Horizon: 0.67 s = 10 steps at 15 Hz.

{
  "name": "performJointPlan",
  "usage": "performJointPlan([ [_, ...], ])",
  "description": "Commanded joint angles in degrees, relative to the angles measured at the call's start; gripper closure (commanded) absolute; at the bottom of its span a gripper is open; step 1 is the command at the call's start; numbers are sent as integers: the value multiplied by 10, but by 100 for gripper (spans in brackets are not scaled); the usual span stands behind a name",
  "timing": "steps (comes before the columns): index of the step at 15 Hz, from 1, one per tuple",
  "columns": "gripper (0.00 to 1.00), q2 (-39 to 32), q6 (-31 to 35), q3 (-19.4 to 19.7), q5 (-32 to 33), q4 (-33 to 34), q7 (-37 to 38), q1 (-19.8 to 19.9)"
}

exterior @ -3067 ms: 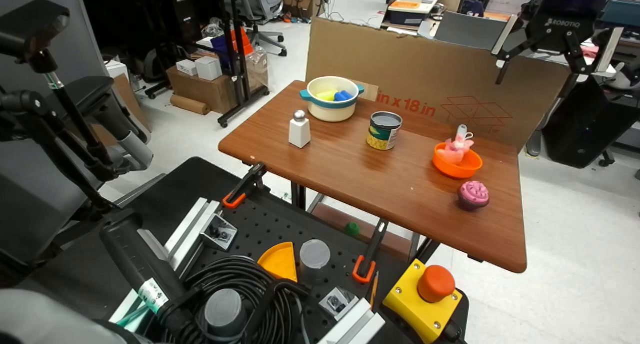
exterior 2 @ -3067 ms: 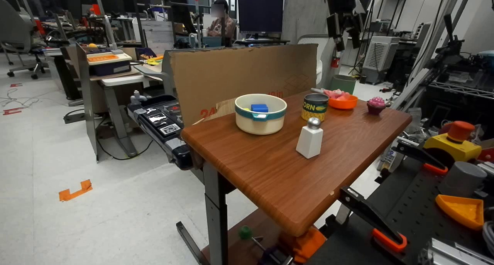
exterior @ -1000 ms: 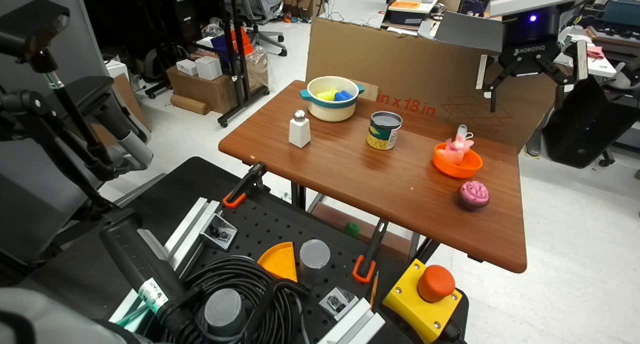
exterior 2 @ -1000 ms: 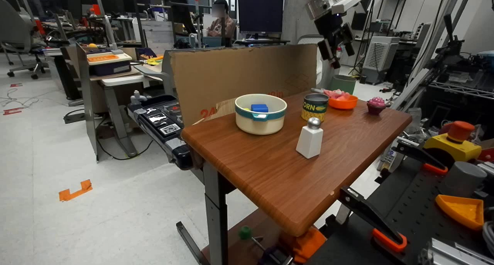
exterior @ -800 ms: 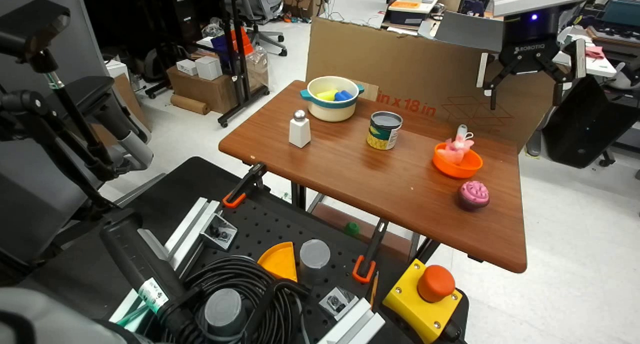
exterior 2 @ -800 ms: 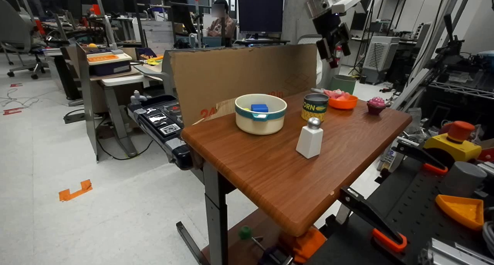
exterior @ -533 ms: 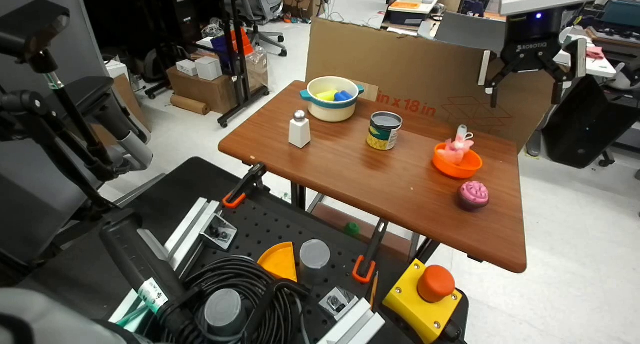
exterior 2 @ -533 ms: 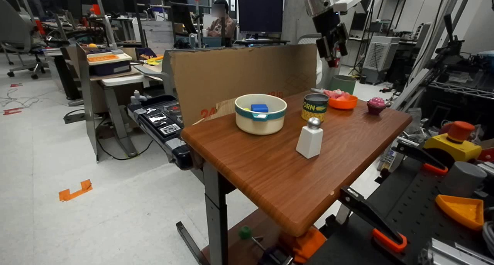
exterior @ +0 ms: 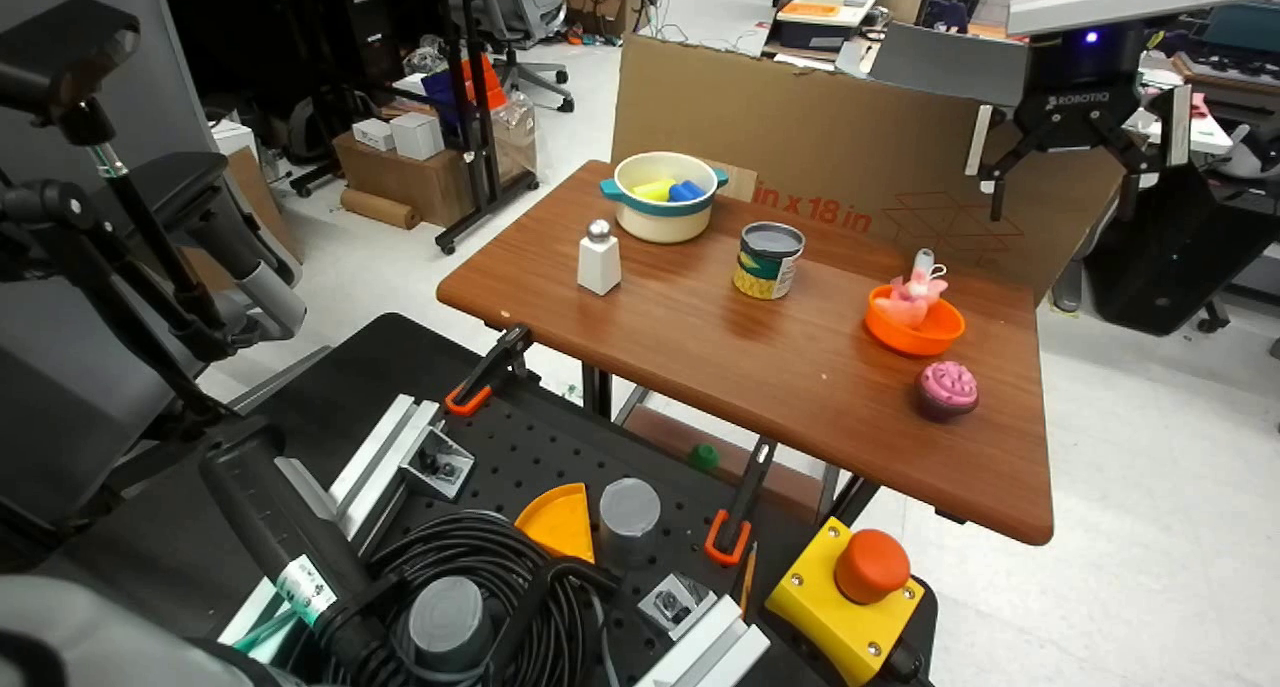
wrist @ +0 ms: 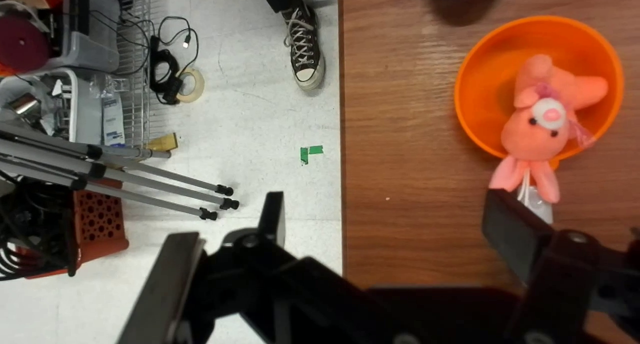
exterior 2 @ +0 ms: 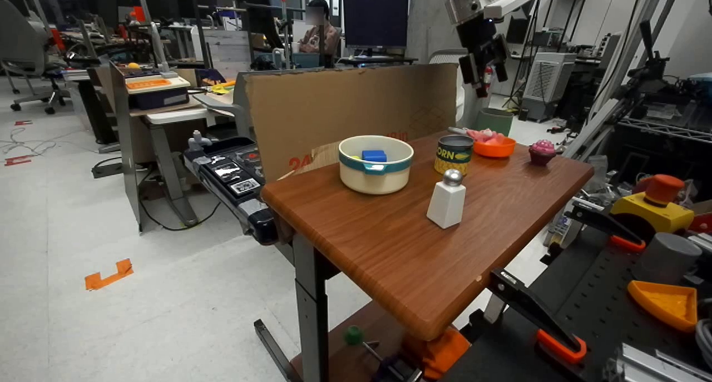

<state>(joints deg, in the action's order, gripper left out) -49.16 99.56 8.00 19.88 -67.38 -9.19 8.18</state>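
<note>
My gripper hangs high over the end of the table in both exterior views, fingers wide apart with nothing between them. In the wrist view, one fingertip overlaps the tag of a pink plush toy by line of sight only. The toy lies in an orange bowl, its ears over the rim. Beside the bowl sits a pink-topped cupcake. Farther along are a corn can, a white shaker with a metal top, and a cream pot containing yellow and blue pieces.
A cardboard sheet stands upright along the table's far edge. Clamps and a yellow box with a red button are on the near side. The wrist view shows tripod legs and a person's shoe on the floor.
Over the last few seconds my gripper has come down and in toward the table. In the last half second it has drifted slightly outward again, still open. The tabletop things have not moved.
</note>
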Motion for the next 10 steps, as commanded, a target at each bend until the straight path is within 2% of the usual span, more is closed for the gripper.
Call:
performJointPlan([
  [1,0,-1,-33,1,-22,7,20,2],
  [6,0,-15,-84,-7,-59,27,14,10],
  [10,0,-17,-99,-7,-70,28,11,10],
])
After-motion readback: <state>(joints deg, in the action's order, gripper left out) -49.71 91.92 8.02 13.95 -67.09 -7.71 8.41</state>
